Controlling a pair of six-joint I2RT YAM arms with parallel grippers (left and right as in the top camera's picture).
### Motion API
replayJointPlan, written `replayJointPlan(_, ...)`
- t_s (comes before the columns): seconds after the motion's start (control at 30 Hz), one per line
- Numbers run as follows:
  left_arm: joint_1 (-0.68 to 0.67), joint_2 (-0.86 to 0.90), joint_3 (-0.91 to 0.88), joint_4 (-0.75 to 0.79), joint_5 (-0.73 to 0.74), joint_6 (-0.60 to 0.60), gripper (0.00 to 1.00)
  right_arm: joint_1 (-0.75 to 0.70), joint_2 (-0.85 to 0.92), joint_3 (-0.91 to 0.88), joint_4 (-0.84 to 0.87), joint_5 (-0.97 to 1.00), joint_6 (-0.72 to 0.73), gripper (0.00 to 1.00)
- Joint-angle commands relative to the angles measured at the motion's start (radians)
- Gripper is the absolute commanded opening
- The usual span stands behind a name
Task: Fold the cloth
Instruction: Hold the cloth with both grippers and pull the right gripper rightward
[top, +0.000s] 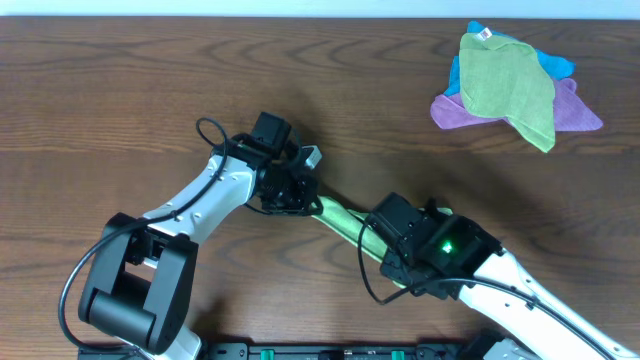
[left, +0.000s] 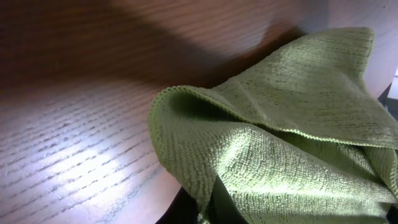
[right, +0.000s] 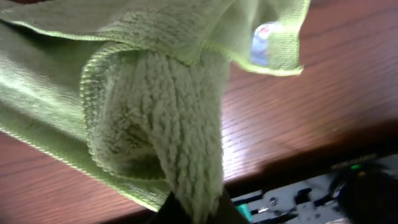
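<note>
The lime-green cloth (top: 340, 218) hangs stretched between my two grippers above the table's front middle, mostly hidden under the arms in the overhead view. My left gripper (top: 300, 200) is shut on one end of it; in the left wrist view the cloth (left: 292, 137) fills the right side and a fold is pinched between the jaws (left: 208, 214). My right gripper (top: 385, 255) is shut on the other end; in the right wrist view a bunched fold of cloth (right: 180, 130) runs down into the jaws (right: 199, 214). A small white tag (right: 261, 40) shows on a raised corner.
A pile of other cloths lies at the far right: a duller olive-green one (top: 505, 85) on top of a purple one (top: 450, 112) and a blue one (top: 555, 65). The table's front edge with dark hardware (right: 311, 193) is close behind the right gripper.
</note>
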Motion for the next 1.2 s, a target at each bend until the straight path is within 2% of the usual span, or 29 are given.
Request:
replayJointPlan(0.0,0.047,-0.009,0.023,0.01,-0.12,-0.004,0.06,-0.009,-0.007,-0.001,-0.043,0.132,-0.01,0.14)
replayJointPlan(0.07,0.047,-0.009,0.023,0.011,-0.119,-0.004,0.06,-0.009,-0.007,-0.001,-0.014,0.148,-0.01,0.33)
replayJointPlan(0.13,0.047,-0.009,0.023,0.012,-0.117,-0.004,0.06,-0.009,-0.007,-0.001,0.022,0.142,-0.01,0.36)
replayJointPlan(0.17,0.047,-0.009,0.023,0.012,-0.117,-0.004,0.06,-0.009,-0.007,-0.001,0.037,0.132,-0.01,0.28)
replayJointPlan(0.2,0.047,-0.009,0.023,0.012,-0.117,-0.004,0.06,-0.009,-0.007,-0.001,0.057,0.119,-0.01,0.07)
replayJointPlan(0.23,0.047,-0.009,0.023,0.012,-0.117,-0.004,0.06,-0.009,-0.007,-0.001,0.071,0.109,-0.01,0.01)
replayJointPlan(0.27,0.047,-0.009,0.023,0.012,-0.117,-0.004,0.06,-0.009,-0.007,-0.001,0.075,0.11,-0.01,0.01)
replayJointPlan(0.3,0.047,-0.009,0.023,0.014,-0.117,-0.004,0.06,-0.009,-0.007,-0.001,0.078,0.11,-0.01,0.14)
replayJointPlan(0.33,0.047,-0.009,0.023,0.015,-0.117,-0.004,0.06,-0.009,-0.007,-0.001,0.077,0.109,-0.01,0.36)
replayJointPlan(0.37,0.047,-0.009,0.023,0.018,-0.117,-0.004,0.06,-0.008,-0.007,-0.001,0.077,0.102,-0.01,0.5)
replayJointPlan(0.4,0.047,-0.009,0.023,0.019,-0.117,-0.003,0.06,-0.008,-0.007,-0.001,0.078,0.084,-0.01,0.56)
replayJointPlan(0.47,0.047,-0.009,0.023,0.02,-0.117,0.0,0.06,-0.003,-0.007,-0.006,0.093,0.034,-0.01,0.56)
replayJointPlan(0.57,0.047,-0.009,0.023,0.019,-0.117,0.0,0.06,0.023,-0.006,-0.049,0.185,-0.011,-0.011,0.68)
replayJointPlan(0.67,0.047,-0.009,0.023,0.019,-0.116,0.0,0.06,0.031,0.006,-0.137,0.369,-0.125,-0.01,0.66)
replayJointPlan(0.77,0.047,-0.009,0.023,0.019,-0.112,0.0,0.06,0.03,0.04,-0.206,0.48,-0.204,0.0,0.64)
replayJointPlan(1.07,0.047,-0.009,0.023,0.026,-0.111,0.0,0.06,0.031,0.214,-0.239,0.614,-0.435,0.05,0.63)
replayJointPlan(1.17,0.047,-0.009,0.023,0.027,-0.114,0.0,0.06,0.031,0.253,-0.239,0.627,-0.488,0.051,0.57)
